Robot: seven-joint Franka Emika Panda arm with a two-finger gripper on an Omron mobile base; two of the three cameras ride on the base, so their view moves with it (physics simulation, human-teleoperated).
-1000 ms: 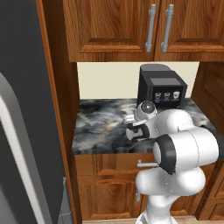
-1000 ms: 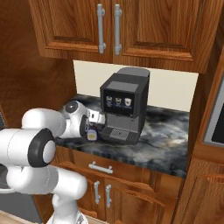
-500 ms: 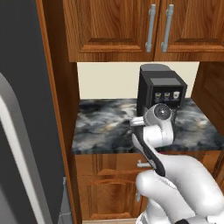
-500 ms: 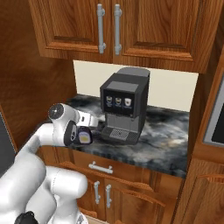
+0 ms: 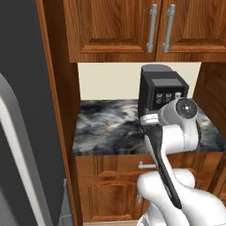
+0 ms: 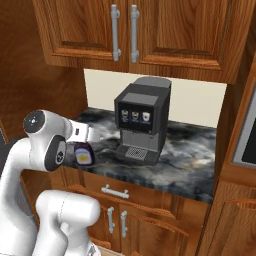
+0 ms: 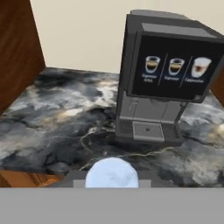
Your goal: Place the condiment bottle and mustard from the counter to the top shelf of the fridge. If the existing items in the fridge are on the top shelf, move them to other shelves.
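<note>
1. Gripper is pinched around the condiment bottle, which hangs between the jaws in the right base view, above the front edge of the counter.
2. Bottle's pale cap sits right at the tool's tip in the hand view, so the long axis appears to run up and down, across the gripper's line of sight.
3. Fridge stands well off to the arm's left, doors shut as far as I can tell; the coming move likely swings the held bottle that way.
4. Mustard is not something I can place from here.
</note>
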